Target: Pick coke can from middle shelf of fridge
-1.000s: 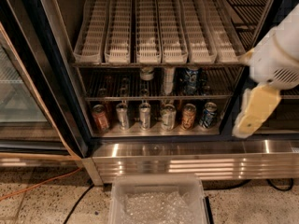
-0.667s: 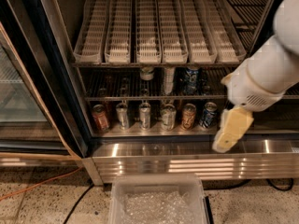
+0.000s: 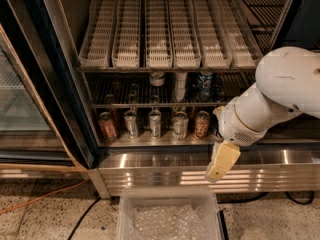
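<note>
Your gripper [image 3: 222, 161] hangs lower right of centre; whether it is wide or narrow, you cannot tell. The coke can [image 3: 106, 126] stands far left in the fridge [image 3: 160, 165]. A sideways reach risks toppling the silver cans [image 3: 155, 124].

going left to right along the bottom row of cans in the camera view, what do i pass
orange-red can → first silver can → second silver can → third silver can → brownish-orange can → the hand, hanging lower, in front of the steel base panel
</note>
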### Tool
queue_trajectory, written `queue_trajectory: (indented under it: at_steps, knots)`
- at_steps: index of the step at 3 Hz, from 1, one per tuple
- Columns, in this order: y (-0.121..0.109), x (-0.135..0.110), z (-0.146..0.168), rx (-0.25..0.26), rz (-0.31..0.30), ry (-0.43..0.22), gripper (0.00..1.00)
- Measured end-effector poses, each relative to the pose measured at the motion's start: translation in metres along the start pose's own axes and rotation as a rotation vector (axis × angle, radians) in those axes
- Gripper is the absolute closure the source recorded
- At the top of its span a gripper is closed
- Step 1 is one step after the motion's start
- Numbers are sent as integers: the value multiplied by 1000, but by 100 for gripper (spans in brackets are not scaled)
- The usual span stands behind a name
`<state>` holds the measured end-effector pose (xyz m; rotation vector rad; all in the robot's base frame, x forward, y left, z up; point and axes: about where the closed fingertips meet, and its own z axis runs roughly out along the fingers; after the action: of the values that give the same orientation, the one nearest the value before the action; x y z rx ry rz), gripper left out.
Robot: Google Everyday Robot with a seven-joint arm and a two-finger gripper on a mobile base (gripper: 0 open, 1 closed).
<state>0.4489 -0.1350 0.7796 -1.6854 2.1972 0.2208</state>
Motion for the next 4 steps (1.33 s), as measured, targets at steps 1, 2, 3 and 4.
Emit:
queue_trajectory:
  at_steps: [1,2,3,4]
  knots:
    - [0,0,0,0,0,0,0]
    - [-1,0,5,9,12,11,0]
    - [-9,-9,23,39,43,-36,0]
    - [-23,-34,43,89,45,-116,0]
